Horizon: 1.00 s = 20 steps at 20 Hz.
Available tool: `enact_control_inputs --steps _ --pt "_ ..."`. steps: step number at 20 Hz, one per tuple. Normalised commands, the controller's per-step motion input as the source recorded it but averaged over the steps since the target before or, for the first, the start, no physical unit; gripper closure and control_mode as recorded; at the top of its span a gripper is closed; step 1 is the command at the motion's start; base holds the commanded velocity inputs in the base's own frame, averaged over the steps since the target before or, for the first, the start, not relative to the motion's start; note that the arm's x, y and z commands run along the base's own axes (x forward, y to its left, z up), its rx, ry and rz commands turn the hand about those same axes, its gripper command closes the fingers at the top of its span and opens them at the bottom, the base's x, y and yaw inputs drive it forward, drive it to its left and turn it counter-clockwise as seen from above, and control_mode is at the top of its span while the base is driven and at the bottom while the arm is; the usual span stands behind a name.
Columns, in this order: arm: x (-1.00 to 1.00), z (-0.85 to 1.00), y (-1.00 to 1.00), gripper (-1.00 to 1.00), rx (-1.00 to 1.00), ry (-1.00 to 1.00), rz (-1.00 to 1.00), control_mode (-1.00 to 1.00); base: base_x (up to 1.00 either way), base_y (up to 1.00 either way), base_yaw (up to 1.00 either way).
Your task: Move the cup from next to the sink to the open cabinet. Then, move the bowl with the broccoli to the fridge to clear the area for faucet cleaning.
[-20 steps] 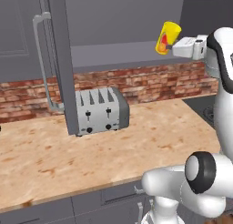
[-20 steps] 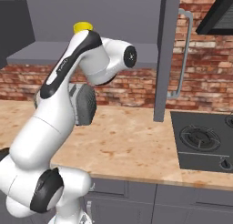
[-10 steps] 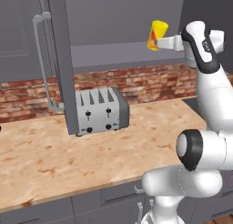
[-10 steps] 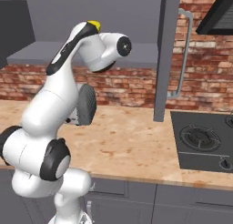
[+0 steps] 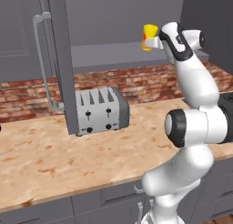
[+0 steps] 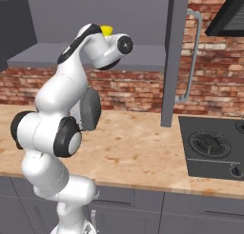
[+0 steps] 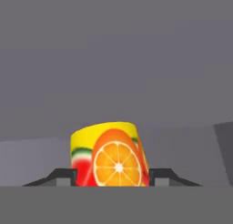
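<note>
The yellow cup (image 5: 147,32) with an orange-slice picture hangs upright just above the grey shelf of the open cabinet (image 5: 109,57), near the shelf's middle. My gripper (image 5: 151,41) is shut on it from the right. In the hand view the cup (image 7: 111,145) stands between my two dark fingertips (image 7: 68,176), gripper (image 7: 113,175), with the grey cabinet interior behind it. From the right base view just the cup's yellow top (image 6: 107,29) peeks over my wrist, in front of the cabinet shelf (image 6: 43,54). The sink, bowl, broccoli, fridge and faucet are out of view.
The cabinet door (image 5: 60,59) stands open edge-on with its silver bar handle (image 5: 42,59). A silver toaster (image 5: 101,110) sits on the wooden counter (image 5: 68,159) below the shelf. A black stove (image 6: 214,145) and a range hood (image 6: 228,14) lie to the right.
My arm has straightened up and carried the cup forward, from in front of the cabinet opening toward the shelf's middle. The base has not moved.
</note>
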Motion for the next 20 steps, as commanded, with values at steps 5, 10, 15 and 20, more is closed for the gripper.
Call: enact_control_inputs --steps 5,10,15,20 --pt "0.67 -0.36 0.0 1.0 0.0 0.17 -0.1 -1.0 0.0 0.0 0.0" --pt "0.59 -0.18 0.0 1.0 0.0 0.13 -0.08 -1.0 0.0 0.0 0.0" --pt "0.35 -0.02 0.0 -1.0 0.02 0.1 -0.04 -1.0 0.0 0.0 0.0" --pt "-0.01 0.0 -0.01 -1.0 0.0 0.0 0.0 -1.0 0.0 0.0 0.0"
